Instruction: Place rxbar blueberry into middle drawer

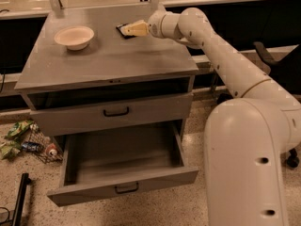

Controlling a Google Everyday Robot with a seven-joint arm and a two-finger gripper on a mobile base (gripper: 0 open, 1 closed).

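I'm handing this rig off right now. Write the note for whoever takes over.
Gripper: at the back of the cabinet top, right at the snack bar; whether it grips the bar cannot be judged.
Snack bar: on the cabinet top, right of the bowl.
Middle drawer: pulled open, bar not in it.
Left: grasp the bar, lower it into the drawer.

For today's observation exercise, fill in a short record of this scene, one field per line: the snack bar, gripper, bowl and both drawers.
rxbar blueberry: flat on the cabinet top, far edge, right of the bowl
gripper: at the bar, reaching in from the right
bowl: cream, upright, left part of the top
middle drawer: pulled open
upper drawer: closed
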